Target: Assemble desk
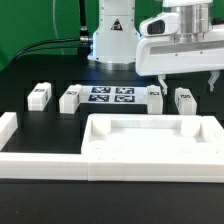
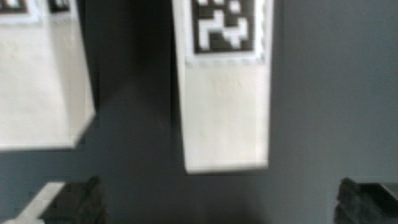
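Note:
The desk's white tray-like tabletop lies near the front of the black table. Four white square legs lie in a row behind it: two at the exterior view's left and two at its right. My gripper hangs open above the two right-hand legs, touching nothing. In the wrist view one tagged leg lies lengthwise ahead of the gripper, and a second leg lies beside it. Dark fingertips show at both lower corners with nothing between them.
The marker board lies flat between the two pairs of legs. White border rails run along the exterior view's left and front. The arm's base stands at the back, with dark cables beside it.

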`<state>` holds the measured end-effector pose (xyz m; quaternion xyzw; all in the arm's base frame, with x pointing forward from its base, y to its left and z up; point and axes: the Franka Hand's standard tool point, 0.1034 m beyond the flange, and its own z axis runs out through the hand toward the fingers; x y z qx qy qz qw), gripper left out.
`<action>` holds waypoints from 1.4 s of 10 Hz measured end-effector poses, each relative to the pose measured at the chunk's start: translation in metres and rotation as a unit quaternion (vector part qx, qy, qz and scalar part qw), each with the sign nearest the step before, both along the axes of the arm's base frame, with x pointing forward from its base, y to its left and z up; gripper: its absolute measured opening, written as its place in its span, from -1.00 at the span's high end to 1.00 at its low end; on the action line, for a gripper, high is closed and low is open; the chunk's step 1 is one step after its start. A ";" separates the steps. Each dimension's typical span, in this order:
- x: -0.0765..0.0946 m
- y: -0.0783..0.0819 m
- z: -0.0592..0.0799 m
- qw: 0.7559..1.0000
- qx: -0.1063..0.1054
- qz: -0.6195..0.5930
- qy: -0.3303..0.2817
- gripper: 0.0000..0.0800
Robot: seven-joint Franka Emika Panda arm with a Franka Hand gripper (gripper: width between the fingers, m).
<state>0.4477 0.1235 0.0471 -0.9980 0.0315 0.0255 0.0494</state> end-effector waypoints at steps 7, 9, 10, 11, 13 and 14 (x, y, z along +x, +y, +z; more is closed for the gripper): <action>0.006 0.014 0.000 0.974 0.004 0.017 0.226 -0.62; 0.000 0.012 -0.001 0.954 0.005 0.023 0.300 -0.62; 0.002 0.012 -0.005 0.948 0.004 0.026 0.317 -0.62; -0.007 0.012 -0.005 0.932 -0.001 0.025 0.363 -0.62; -0.007 0.014 -0.012 0.901 0.005 0.035 0.432 -0.62; -0.010 0.014 -0.013 0.888 0.006 0.039 0.459 -0.62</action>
